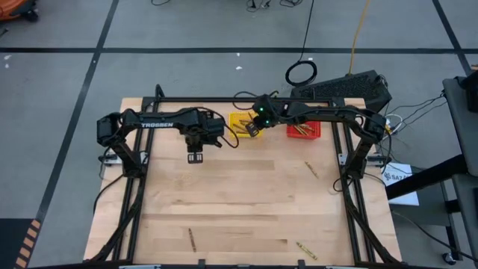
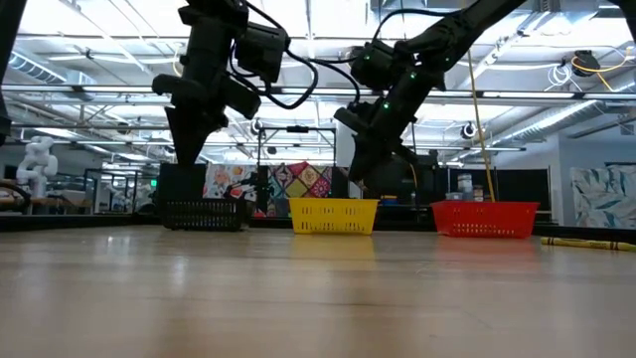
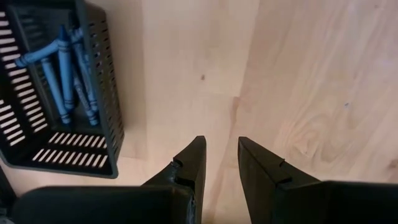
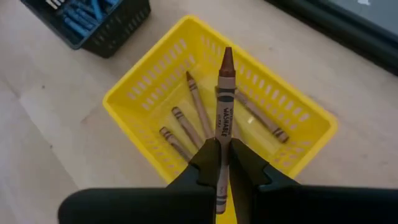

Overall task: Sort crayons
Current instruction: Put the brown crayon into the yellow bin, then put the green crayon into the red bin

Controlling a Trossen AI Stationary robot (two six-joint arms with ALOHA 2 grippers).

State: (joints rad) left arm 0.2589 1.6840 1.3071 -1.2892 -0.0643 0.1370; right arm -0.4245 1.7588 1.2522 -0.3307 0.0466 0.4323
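Note:
My right gripper (image 4: 225, 157) is shut on a brown crayon (image 4: 225, 93) and hangs over the yellow bin (image 4: 143, 93), which holds several brown crayons (image 4: 186, 127). In the high view it is at the table's far middle (image 1: 252, 128). My left gripper (image 3: 222, 155) stands open over bare wood, pointing down, beside the black bin (image 3: 102, 81) that holds blue crayons (image 3: 59, 81). Loose crayons lie flat on the table at the right (image 1: 311, 169), near left (image 1: 192, 239) and near right (image 1: 306, 251). My right gripper pinches the brown crayon's wrapped lower half (image 4: 222, 140) between its two fingers. The crayon lies along the fingers, its pointed tip (image 4: 227, 59) sticking out beyond them. The fingers slant down from the table's right side. The crayon hangs clear above the yellow bin.
A red bin (image 1: 305, 131) with yellowish crayons stands right of the yellow bin (image 1: 240, 119) at the far edge. The black frame rails (image 1: 351, 187) run along the table's sides. Bare wood lies across the table's middle (image 1: 239, 194).

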